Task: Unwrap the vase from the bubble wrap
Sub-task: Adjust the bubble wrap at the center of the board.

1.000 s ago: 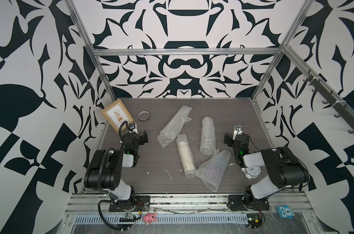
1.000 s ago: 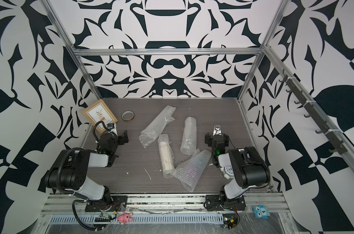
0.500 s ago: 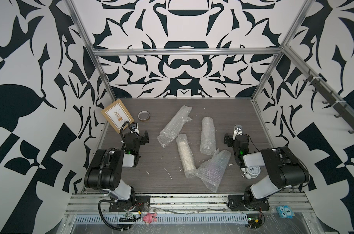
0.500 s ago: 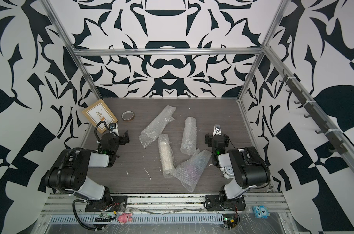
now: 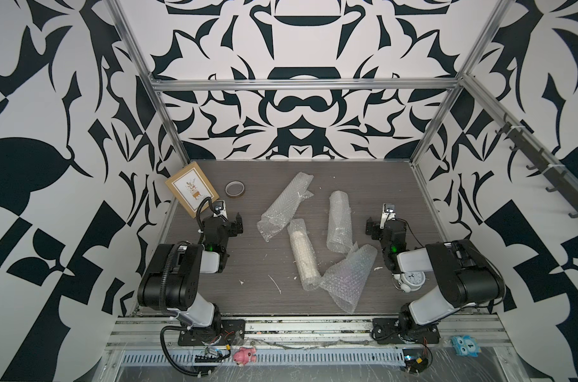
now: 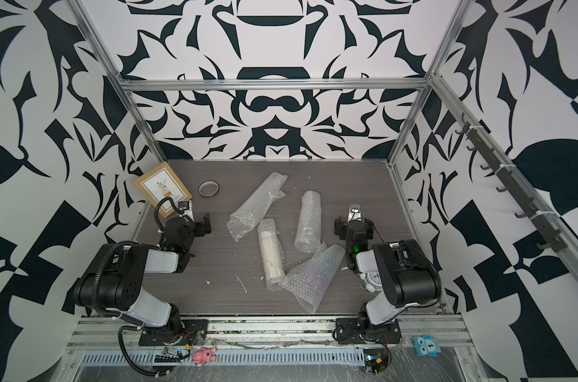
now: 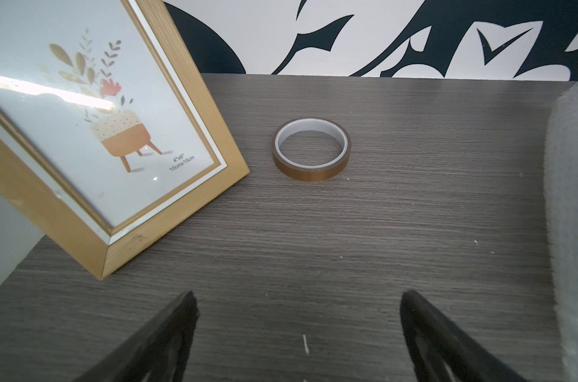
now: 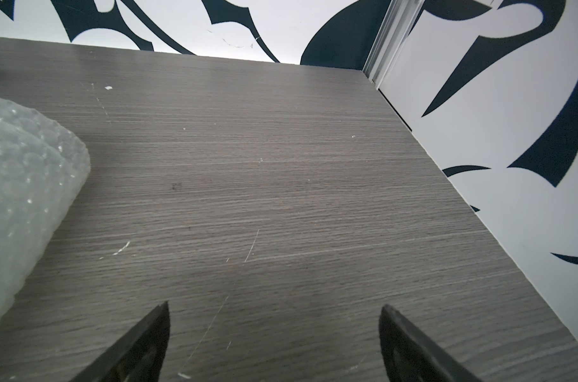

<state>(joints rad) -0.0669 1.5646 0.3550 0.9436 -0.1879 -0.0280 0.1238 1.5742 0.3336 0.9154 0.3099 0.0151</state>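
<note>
- Lying on its side near the middle of the bench (image 5: 258,258): cream vase (image 5: 301,251), rolled inside a see-through bubble wrap sleeve (image 5: 297,226) and visible through the plastic in both top views (image 6: 271,254).
- Touching the near end of that sleeve, on the right arm's side: loose curled sheet (image 5: 349,281) of the same wrap.
- Just beside the wrapped vase, farther back: rolled tube (image 5: 339,218) of wrap; cannot tell whether anything is inside.
- Toward the left arm and farther back: crumpled sleeve (image 5: 286,205), flattened, with one end near the vase's far end.
- Left hand (image 5: 235,223): spread wide, grips nothing, sits low over bare bench, apart from every piece of wrap. Faces the tape roll (image 7: 311,148) and the leaning picture frame (image 7: 168,211) in the wrist view (image 7: 299,294), with bubbly plastic at the frame edge.
- Right hand (image 5: 385,222): also spread wide and empty over bare bench (image 8: 274,306), near the rolled tube (image 8: 23,185) but not touching it.
- Tucked under the right arm: white alarm clock (image 5: 411,279), partly hidden.
</note>
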